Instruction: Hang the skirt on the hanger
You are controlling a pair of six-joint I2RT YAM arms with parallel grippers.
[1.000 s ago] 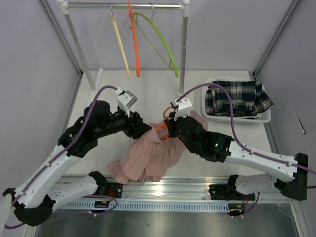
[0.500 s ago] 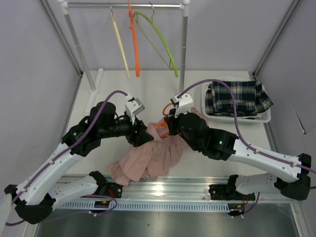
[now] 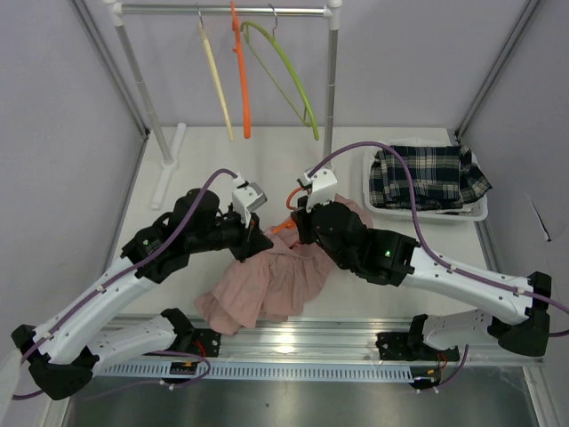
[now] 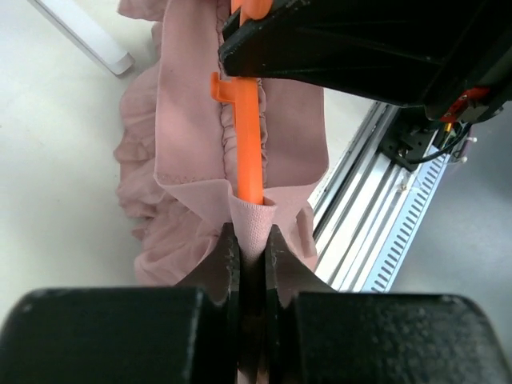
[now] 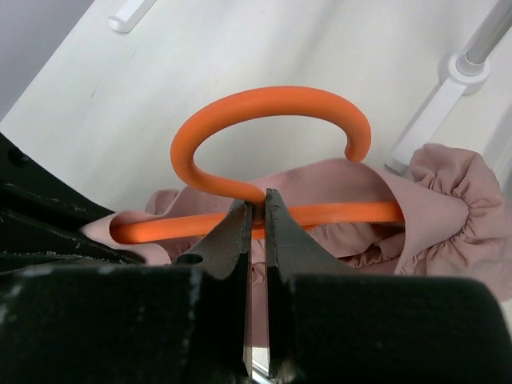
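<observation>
White table (image 3: 267, 160), grey walls, clothes rack (image 3: 222, 11) along the far edge with spare hangers (image 3: 242, 80) in cream, orange and green. Left gripper (image 4: 250, 240) pressed together, pinching a fold of the skirt (image 3: 267, 289) at the waistband end. Skirt is pink and ruffled, crumpled in a heap mid-table toward the near edge, its gathered waistband pulled over both ends of the orange hanger (image 4: 248, 136). Right gripper (image 5: 256, 210) clamped on the hanger neck just below the hook. White tray (image 3: 427, 213) at the right edge holds plaid cloth (image 3: 427, 173)
</observation>
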